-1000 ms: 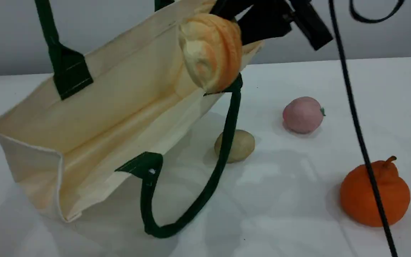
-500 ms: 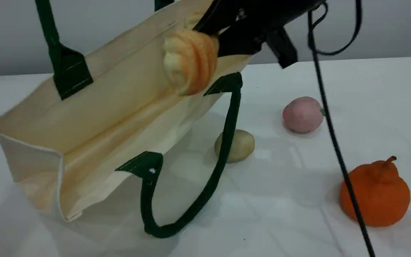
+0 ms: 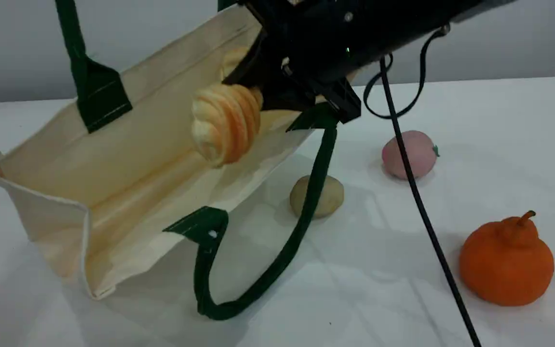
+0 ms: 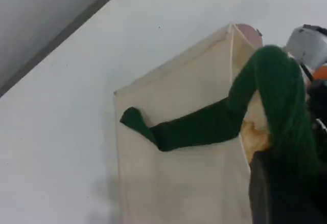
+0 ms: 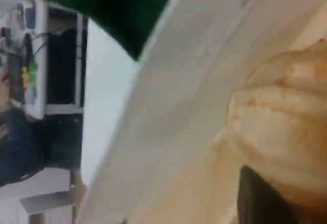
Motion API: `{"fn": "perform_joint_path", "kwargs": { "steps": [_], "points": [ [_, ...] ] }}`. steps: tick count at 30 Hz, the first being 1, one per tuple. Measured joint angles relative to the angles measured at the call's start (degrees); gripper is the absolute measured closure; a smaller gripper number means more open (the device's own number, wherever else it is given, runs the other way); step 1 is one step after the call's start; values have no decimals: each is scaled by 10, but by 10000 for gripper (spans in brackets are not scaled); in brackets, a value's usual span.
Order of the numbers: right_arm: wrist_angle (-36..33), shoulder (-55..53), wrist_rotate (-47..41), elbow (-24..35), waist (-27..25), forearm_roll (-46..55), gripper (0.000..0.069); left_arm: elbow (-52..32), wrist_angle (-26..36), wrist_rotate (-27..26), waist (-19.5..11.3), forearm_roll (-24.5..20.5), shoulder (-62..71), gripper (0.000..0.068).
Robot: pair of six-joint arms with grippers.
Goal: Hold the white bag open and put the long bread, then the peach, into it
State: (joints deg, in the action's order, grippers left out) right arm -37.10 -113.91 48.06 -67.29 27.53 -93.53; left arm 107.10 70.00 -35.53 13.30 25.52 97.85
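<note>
The right claw [image 3: 270,89] clamps the long bread [image 3: 226,123], its long axis aimed down-left into the white bag [image 3: 128,144], whose handle [image 3: 72,43] the left claw [image 4: 278,193] holds pinched up.

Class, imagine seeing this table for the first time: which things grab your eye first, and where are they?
A big cream-white canvas tote bag with dark green strap handles gapes open on the left. At its mouth the black right gripper holds a golden-orange ridged long bread. A bright orange knobbed citrus sits at front right.
</note>
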Motion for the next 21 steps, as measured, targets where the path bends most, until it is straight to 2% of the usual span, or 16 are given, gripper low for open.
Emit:
{"fn": "perform_joint_path", "kwargs": {
  "steps": [3,9,12,14,21],
  "points": [
    [-2,0,1,0,0,-14,442,0,0,0,0,0,0,594],
    [-6,0,8,0,0,-68,195,0,0,0,0,0,0,594],
    [-24,0,25,0,-1,-67,118,0,0,0,0,0,0,594],
    [-31,1,39,0,-1,-65,101,0,0,0,0,0,0,594],
    [-73,12,74,-1,-21,-63,116,0,-1,0,0,0,0,594]
  ]
}}
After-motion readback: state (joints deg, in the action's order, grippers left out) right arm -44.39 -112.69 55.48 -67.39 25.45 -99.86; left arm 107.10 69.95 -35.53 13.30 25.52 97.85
